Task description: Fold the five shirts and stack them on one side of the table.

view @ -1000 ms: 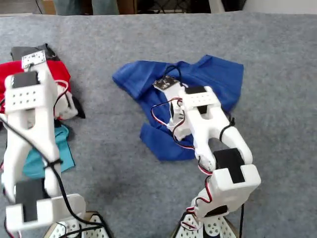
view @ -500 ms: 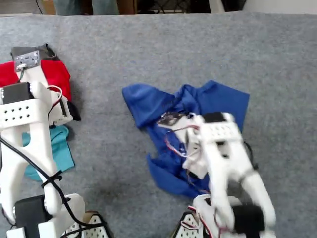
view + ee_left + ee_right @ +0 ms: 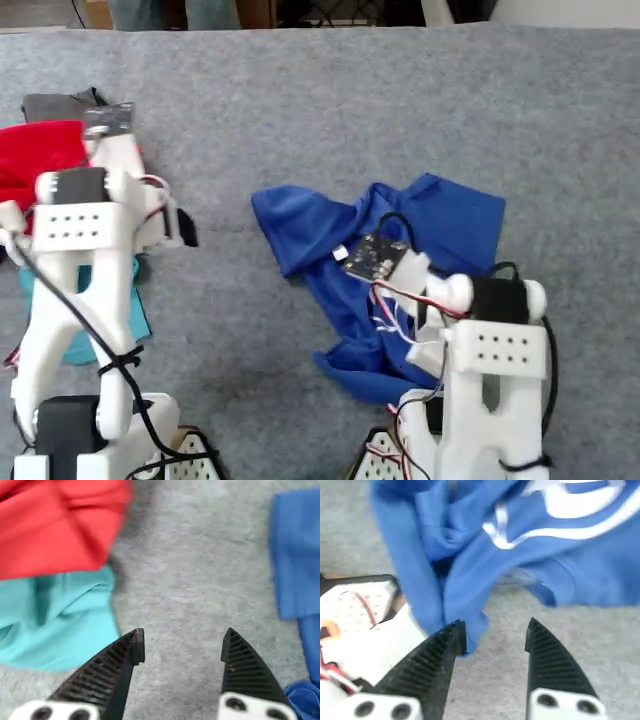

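Four garments lie on the grey surface (image 3: 300, 100), none of them folded flat. The blue shirt (image 3: 440, 225) sits crumpled right of the middle, one sleeve-like flap reaching toward the centre and a bunched lobe on the side nearest the arm bases. At the left edge you have a pile: the red shirt (image 3: 40, 160) on top, a dark grey cloth (image 3: 50, 105) peeking out on its far side, and the teal shirt (image 3: 135, 300) spreading out on its near side.

Your left arm (image 3: 75, 210) stands over that pile. In its wrist view the left tool (image 3: 182, 640) hangs with its jaws wide apart over bare surface, gripping nothing. The teal shirt (image 3: 50, 620) lies just beside one finger (image 3: 115, 665), the red shirt (image 3: 60, 525) overlaps it beyond, and the edge of the blue shirt (image 3: 295, 555) shows well apart on the other side.

Your right arm (image 3: 495, 350) is drawn in close to its base, at the near edge of the blue shirt. The right tool (image 3: 495, 632) is also spread apart, with grey surface between the tips. A hanging fold of the blue shirt (image 3: 465, 575) comes down against one finger (image 3: 440, 655); you cannot tell whether it rests on it. The shirt's white print (image 3: 580, 502) faces the camera.
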You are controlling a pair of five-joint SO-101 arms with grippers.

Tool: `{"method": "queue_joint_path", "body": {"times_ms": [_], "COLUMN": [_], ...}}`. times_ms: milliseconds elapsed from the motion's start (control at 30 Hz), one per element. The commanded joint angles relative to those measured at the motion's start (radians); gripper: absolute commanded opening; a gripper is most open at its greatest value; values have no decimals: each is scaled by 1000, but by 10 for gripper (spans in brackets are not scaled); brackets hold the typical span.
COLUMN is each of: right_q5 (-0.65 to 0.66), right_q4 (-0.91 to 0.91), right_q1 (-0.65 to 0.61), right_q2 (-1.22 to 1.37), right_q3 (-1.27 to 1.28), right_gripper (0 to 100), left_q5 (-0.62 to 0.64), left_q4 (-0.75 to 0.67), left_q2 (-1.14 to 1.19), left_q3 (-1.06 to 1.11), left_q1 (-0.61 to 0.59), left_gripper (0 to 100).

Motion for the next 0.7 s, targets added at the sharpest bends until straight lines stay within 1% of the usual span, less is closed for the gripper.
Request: {"method": "queue_joint_path", "body": {"times_ms": [0,100,167,267,367,467,533,600,667], "right_q5": [89,106,106,75,20,-61,-107,-140,-157], "right_q4": [2,-81,-152,-180,-233,-330,-393,-425,-442], "right_q1": [103,169,189,195,195,195,193,190,189], "right_q2": [-16,-16,-12,39,120,217,285,349,409], "right_q3": [-88,-117,-117,-125,-117,-122,-128,-147,-171], "right_gripper": [212,212,212,212,212,212,212,212,212], "left_q5": [-8,-37,-37,-35,-35,-51,-112,-167,-203], "left_q4": [-52,-146,-259,-413,-525,-586,-601,-591,-569], "left_q2": [-34,-34,-35,-37,-32,-25,-25,-25,-25], "left_q3": [36,162,286,407,440,438,435,414,394], "left_q1": [139,278,360,438,458,458,458,463,476], "left_gripper": [268,268,268,268,268,264,252,211,191]}}
